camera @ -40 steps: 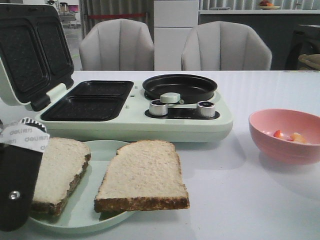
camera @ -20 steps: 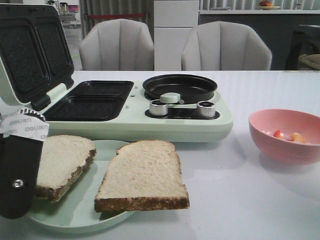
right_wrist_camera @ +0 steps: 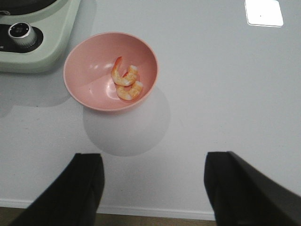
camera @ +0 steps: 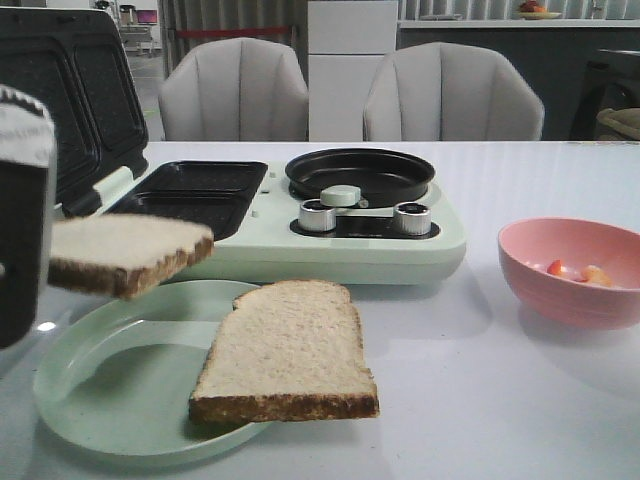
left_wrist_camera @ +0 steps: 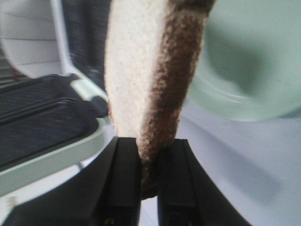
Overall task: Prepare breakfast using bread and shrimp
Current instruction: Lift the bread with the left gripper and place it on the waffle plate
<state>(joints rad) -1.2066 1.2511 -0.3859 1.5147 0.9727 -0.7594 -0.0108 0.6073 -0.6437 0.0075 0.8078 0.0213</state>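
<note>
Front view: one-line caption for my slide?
Left gripper lifts one bread slice off the plate.

2 pale grey chairs (camera: 236,92) (camera: 452,92) at table's (camera: 520,420) far edge, white cabinet (camera: 351,68) btwn them; dark counter (camera: 500,40) behind, far right.

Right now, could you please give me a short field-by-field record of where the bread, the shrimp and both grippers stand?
held slice: clamped in left gripper, lifted above the plate, near the sandwich maker
second slice: lying on the green plate
shrimp: in the pink bowl
right gripper: open, above the table short of the bowl
</note>
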